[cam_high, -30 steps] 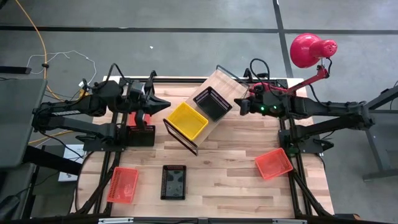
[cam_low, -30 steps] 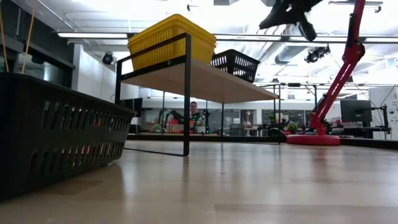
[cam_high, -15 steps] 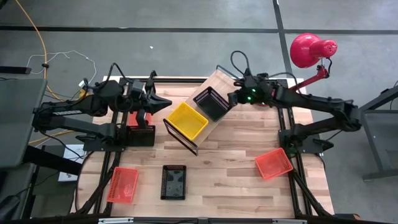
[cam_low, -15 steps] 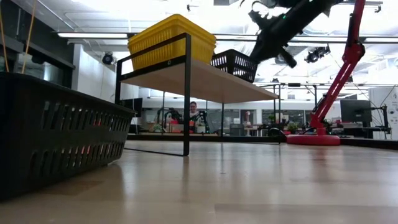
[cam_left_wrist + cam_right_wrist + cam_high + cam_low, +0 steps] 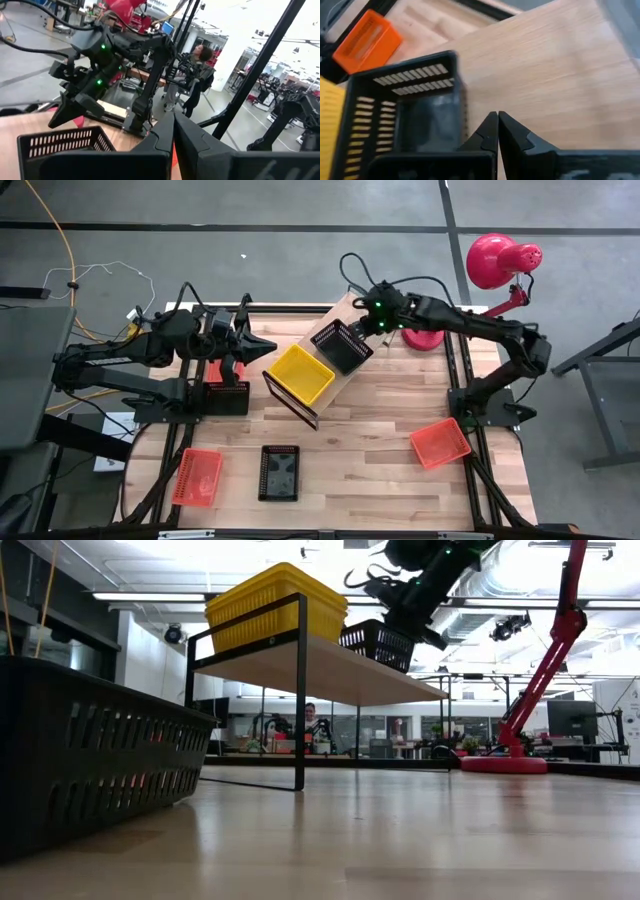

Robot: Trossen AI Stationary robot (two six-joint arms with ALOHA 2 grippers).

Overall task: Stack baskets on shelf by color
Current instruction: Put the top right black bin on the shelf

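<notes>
High view: right gripper, a second ago back near the lamp, has swung over to the black basket on the shelf, fingers pressed together (probably to nudge it).

Low view: it hangs just above that basket; contact unclear.

Left wrist view: left gripper pinched shut, waiting; the basket before it is cut off.

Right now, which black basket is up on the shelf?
The black basket beside the yellow one, under the right pincer. The other two black baskets sit on the table.
</notes>
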